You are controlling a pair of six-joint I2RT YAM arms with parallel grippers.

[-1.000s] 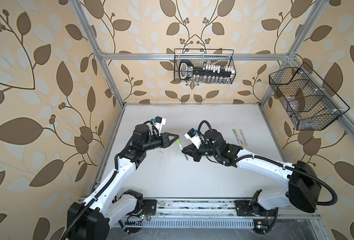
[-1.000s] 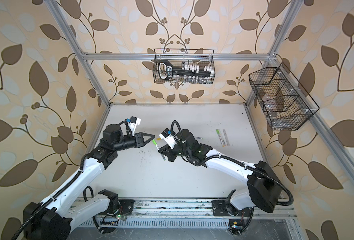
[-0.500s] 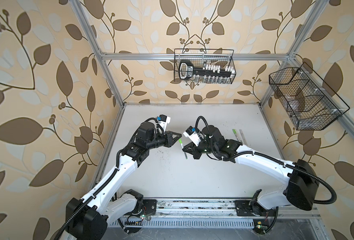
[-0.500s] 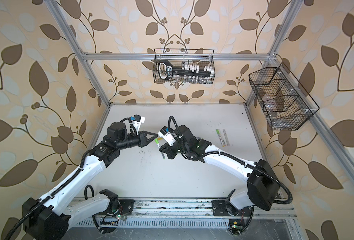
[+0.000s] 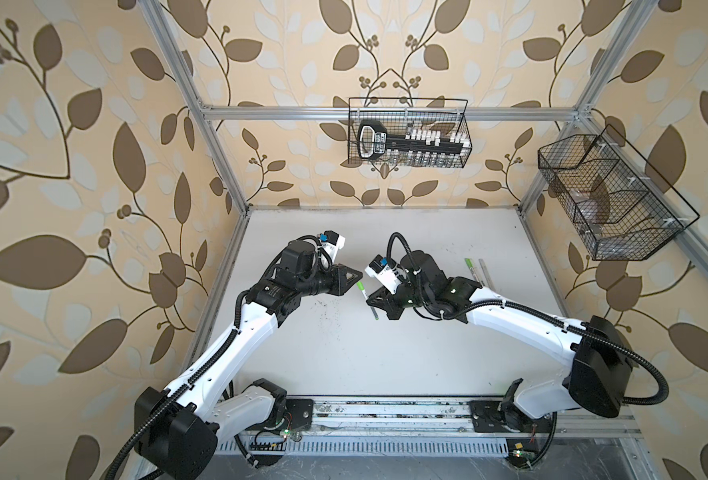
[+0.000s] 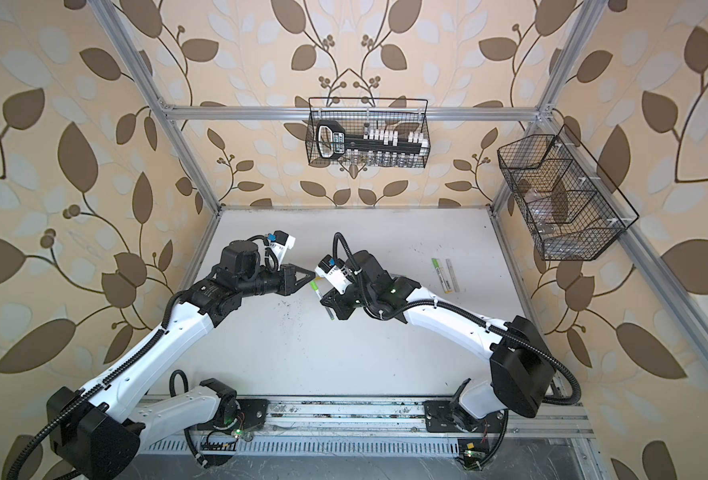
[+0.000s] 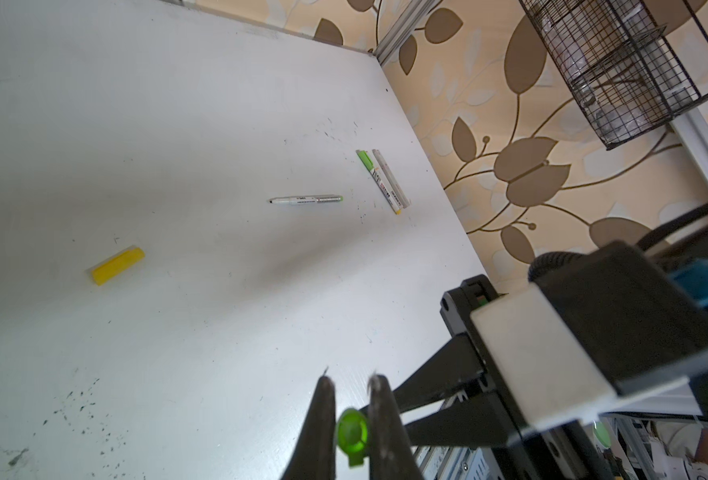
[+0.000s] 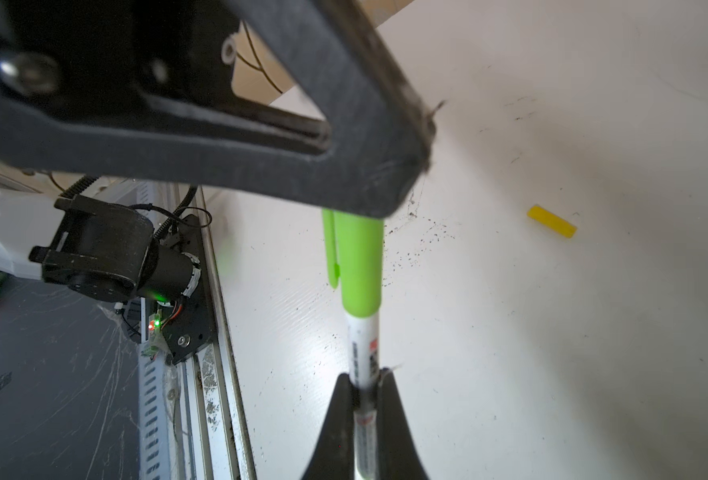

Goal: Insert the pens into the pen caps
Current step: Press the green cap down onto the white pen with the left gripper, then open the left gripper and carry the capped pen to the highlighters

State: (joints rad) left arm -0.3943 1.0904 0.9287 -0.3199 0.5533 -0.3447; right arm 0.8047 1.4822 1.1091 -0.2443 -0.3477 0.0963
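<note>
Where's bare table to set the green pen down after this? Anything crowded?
Best: the table's near half, bare up to the base rail. Crowded: the right edge, where two pens lie side by side. Inward of them lie a loose pen and a yellow cap, seen best from the left wrist.

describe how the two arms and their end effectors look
White link shells, black joints and ribbed black cable conduit on the left arm and right arm. The left end effector and right end effector are black triangular open frames tapering to thin tips, each wrist carrying a white camera block.
</note>
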